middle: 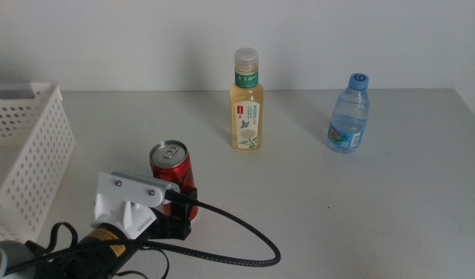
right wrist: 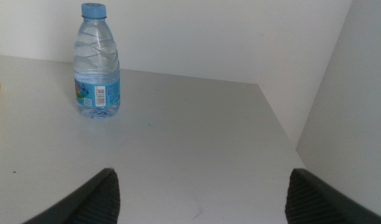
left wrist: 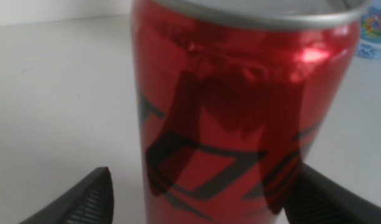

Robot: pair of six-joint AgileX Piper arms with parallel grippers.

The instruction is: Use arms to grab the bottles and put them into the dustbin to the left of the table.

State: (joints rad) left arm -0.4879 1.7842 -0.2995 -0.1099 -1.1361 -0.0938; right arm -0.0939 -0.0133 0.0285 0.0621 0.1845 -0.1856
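A wide, plain light-grey table (middle: 314,194) stands against a white wall (middle: 144,39). At the near left, the left claw (middle: 180,211) reaches in low over the table, with a white bolted housing, a yellow label and a thick black cable (middle: 237,232) that loops out to the right across the table. Its two dark jaws are spread apart on either side of a slim red can (middle: 171,169), which stands upright on the table just beyond the housing. In the left wrist view the can (left wrist: 240,112) fills most of the picture, shiny red with dark lettering and a silver top rim; one jaw stands clear of the can's side with bare table between them, and the other lies close beside the can, though whether it touches cannot be told. At the far left edge, a white plastic basket (middle: 36,155) with walls full of small holes stands well apart from the can. Farther back, near the middle of the table, a pale-yellow tea bottle (middle: 246,105) with a green label stands upright. To its right, well apart, a small clear water bottle (middle: 349,115) with a blue cap also stands upright. The right claw (right wrist: 202,196) is out of the middle view; its own wrist view shows its two dark jaws spread wide with nothing between them, held over bare table, with the water bottle (right wrist: 97,62) standing farther off.
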